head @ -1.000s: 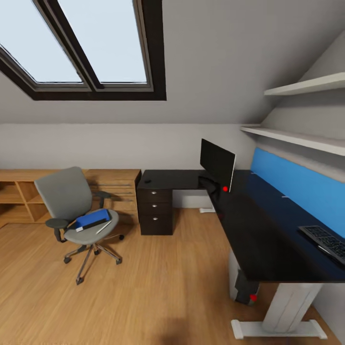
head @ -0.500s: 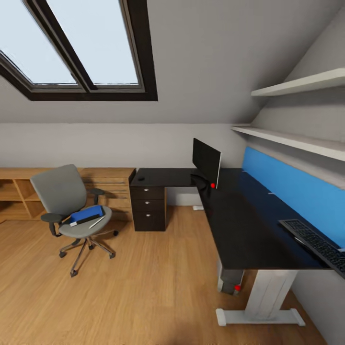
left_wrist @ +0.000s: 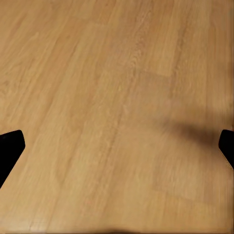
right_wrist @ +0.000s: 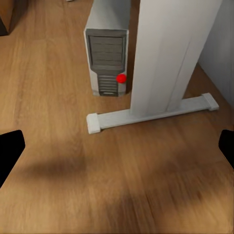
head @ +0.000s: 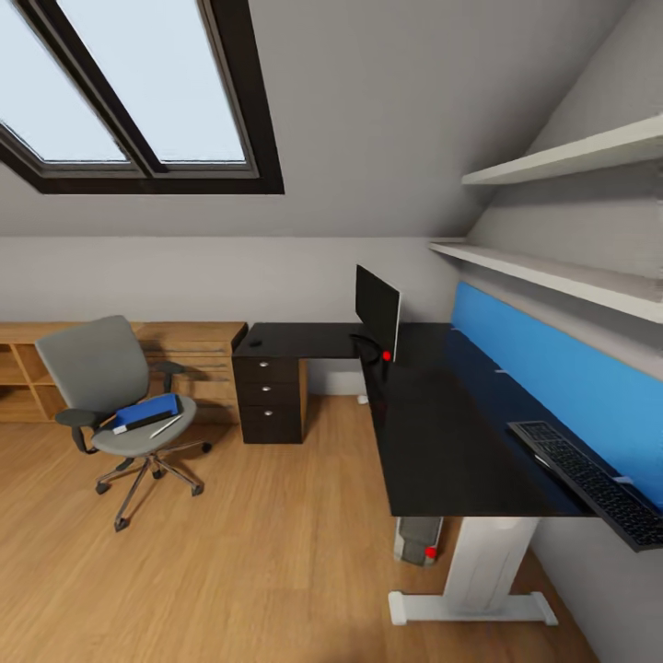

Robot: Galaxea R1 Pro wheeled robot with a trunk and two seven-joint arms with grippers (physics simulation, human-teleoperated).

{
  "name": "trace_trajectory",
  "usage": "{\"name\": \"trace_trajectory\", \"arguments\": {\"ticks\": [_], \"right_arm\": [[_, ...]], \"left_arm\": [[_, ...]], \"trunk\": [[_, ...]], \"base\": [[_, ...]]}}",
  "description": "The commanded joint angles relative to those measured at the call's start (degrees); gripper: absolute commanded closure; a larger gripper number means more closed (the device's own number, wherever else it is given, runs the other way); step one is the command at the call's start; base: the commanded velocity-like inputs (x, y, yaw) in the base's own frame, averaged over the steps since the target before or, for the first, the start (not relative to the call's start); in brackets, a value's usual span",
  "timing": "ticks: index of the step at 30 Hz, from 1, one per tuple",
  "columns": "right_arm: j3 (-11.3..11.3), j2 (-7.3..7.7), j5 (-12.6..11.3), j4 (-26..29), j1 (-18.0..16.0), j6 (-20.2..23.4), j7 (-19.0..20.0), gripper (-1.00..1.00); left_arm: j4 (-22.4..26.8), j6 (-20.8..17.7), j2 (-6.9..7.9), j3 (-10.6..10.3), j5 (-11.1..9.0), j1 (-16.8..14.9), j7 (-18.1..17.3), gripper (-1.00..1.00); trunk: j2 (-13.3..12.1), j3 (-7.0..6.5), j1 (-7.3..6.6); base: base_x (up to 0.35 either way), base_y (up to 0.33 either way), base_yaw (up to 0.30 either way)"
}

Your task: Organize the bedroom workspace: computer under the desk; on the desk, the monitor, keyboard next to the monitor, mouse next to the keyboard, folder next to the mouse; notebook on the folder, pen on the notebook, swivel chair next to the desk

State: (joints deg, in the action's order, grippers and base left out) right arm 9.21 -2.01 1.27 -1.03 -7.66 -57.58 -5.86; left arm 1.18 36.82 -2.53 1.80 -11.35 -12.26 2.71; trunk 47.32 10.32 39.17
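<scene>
- Robot looks to be surveying; both end effectors, left end effector [left_wrist: 117,146] and right end effector [right_wrist: 117,146], hang spread wide, empty, over the floor.
- Folder [head: 145,411] lies on the swivel chair [head: 101,378], well apart from the desk [head: 442,424]; next comes driving right, away from the chair.

Glossy black desk [head: 442,433], bright blue folder [head: 145,412], grey swivel chair [head: 97,368]

Swivel chair [head: 115,391] standing left of desk [head: 433,433], carrying folder [head: 145,412] and pen [head: 166,425]; monitor [head: 377,308] sitting at desk corner, keyboard [head: 589,479] lying right; computer [right_wrist: 107,61] resting beneath
</scene>
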Motion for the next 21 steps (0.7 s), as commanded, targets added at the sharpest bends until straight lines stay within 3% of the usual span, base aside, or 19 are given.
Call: {"name": "trace_trajectory", "arguments": {"ticks": [1,21], "right_arm": [[0.0,-0.01,0.2,-0.1,-0.1,-0.2,-0.3,-1.00],[0.0,-0.08,0.2,-0.1,-0.1,-0.2,-0.4,-1.00]], "left_arm": [[0.0,0.2,-0.02,0.1,0.2,0.0,0.2,-1.00],[0.0,0.2,-0.02,0.1,0.2,0.0,0.0,-1.00]], "trunk": [[0.1,0.08,0.01],[0.1,0.08,0.01]], "base": [[-0.001,-0.213,0.000],[0.000,-0.251,0.000]]}}
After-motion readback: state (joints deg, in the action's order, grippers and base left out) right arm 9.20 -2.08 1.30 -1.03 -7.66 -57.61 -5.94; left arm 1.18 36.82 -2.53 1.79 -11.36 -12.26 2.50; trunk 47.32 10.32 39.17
